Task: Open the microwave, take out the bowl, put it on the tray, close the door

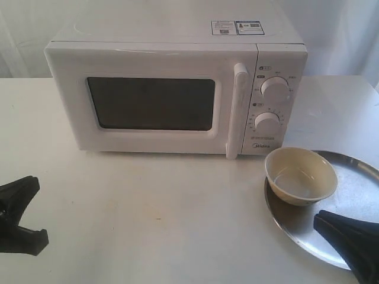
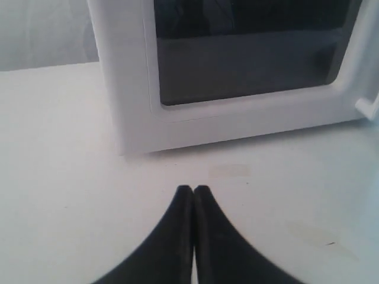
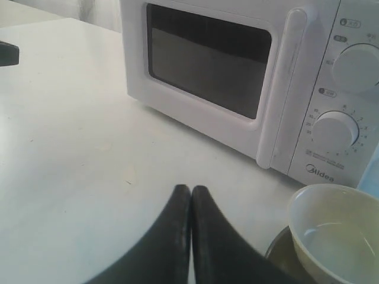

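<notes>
The white microwave (image 1: 172, 35) stands at the back of the table with its door (image 1: 151, 65) closed and the bar handle (image 1: 237, 109) upright. The cream-beige bowl (image 1: 301, 176) sits on the silver tray (image 1: 361, 183) at the front right, near the tray's left rim. My right gripper (image 1: 321, 218) is shut and empty, hovering over the tray's near part just in front of the bowl (image 3: 337, 236). My left gripper (image 1: 34, 181) is shut and empty at the front left, well clear of the microwave (image 2: 130, 89). In both wrist views the fingertips (image 2: 185, 190) (image 3: 182, 189) touch.
Two round dials (image 1: 273, 89) fill the microwave's right panel, close behind the bowl. Stickers (image 1: 237, 27) lie on its top. A white curtain hangs behind. The white table (image 1: 148, 213) stretches between the two grippers.
</notes>
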Controlling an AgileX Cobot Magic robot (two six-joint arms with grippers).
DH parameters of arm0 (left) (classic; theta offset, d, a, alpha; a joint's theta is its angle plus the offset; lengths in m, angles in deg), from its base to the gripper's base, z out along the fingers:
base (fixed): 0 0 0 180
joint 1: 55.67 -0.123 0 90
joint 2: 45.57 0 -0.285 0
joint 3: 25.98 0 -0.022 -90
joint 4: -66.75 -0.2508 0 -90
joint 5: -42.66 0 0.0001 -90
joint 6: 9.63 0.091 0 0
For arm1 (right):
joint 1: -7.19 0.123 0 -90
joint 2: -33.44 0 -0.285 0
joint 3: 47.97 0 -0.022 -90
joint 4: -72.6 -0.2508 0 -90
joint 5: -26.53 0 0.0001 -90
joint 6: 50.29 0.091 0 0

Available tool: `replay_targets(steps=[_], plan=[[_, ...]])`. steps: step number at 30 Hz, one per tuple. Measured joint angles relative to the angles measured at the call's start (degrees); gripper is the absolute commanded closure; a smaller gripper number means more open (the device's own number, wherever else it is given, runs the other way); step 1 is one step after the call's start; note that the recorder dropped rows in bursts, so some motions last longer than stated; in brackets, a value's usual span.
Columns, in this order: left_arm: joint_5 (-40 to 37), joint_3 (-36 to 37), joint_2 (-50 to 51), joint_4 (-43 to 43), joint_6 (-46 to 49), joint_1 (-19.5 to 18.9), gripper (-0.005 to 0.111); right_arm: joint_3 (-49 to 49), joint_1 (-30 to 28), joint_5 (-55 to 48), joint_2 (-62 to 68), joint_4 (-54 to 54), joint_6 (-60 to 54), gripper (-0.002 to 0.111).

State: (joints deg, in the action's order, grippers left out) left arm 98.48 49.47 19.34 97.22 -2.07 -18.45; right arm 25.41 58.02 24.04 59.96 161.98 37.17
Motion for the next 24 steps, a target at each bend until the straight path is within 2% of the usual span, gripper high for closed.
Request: replay_targets(steps=[3, 9, 19, 24], plan=[[0.00, 0.00, -0.07, -0.22, -5.20, 0.00, 0.107, 0.00, 0.00, 0.00, 0.00, 0.00, 0.00, 0.108], [0.00, 0.00, -0.07, -0.36, -6.95, 0.00, 0.107, 0.00, 0.00, 0.00, 0.00, 0.00, 0.00, 0.108], [0.00, 0.00, -0.07, -0.44, -7.07, 0.00, 0.107, 0.00, 0.00, 0.00, 0.00, 0.00, 0.00, 0.108], [-0.94, 0.00, -0.49, -0.86, -1.84, 0.00, 0.107, 0.00, 0.00, 0.00, 0.00, 0.00, 0.00, 0.108]])
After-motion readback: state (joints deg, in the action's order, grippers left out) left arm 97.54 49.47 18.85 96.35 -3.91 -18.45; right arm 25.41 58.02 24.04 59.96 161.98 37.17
